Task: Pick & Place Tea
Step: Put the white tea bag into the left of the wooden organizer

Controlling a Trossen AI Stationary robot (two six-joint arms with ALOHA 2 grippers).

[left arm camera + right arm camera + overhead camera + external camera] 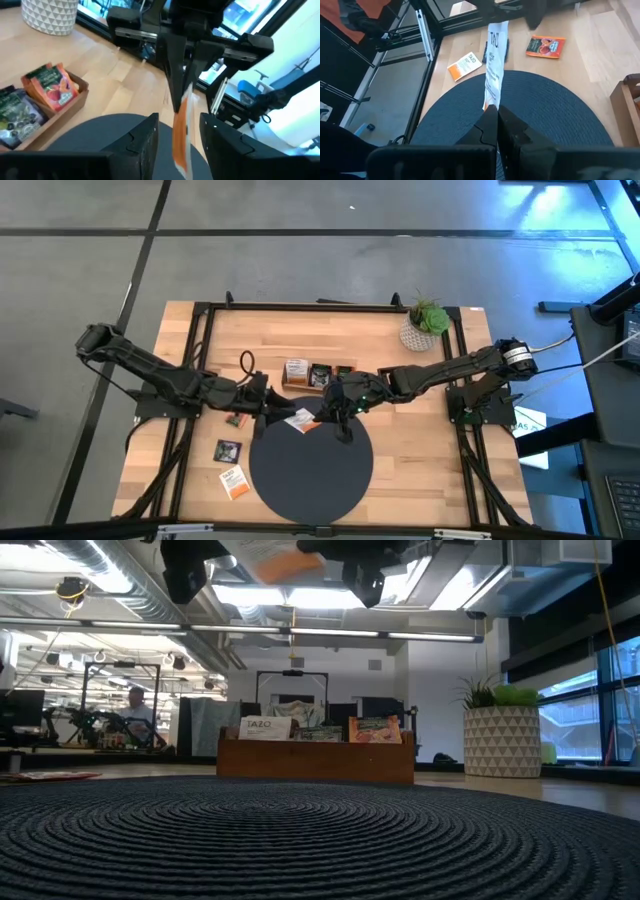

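A white-and-orange tea sachet hangs above the far part of the dark round mat, with my right gripper shut on it. My left gripper is open; its fingers stand on either side of the sachet's far end, with a gap showing on both sides. Three more tea sachets lie flat on the wood left of the mat: a red-orange one, a black one and a white-and-orange one. The wooden tray holds other sachets upright. My right gripper pinches one end of the white-and-orange sachet between its two fingers. The fingers come from the table's right, slanting down. The sachet sticks out beyond the fingertips toward my left gripper and is lifted clear of the mat.
A potted plant in a white patterned pot stands at the table's far right. The tray sits just beyond both grippers. A black frame runs round the table top. Bare wood lies right of the mat.
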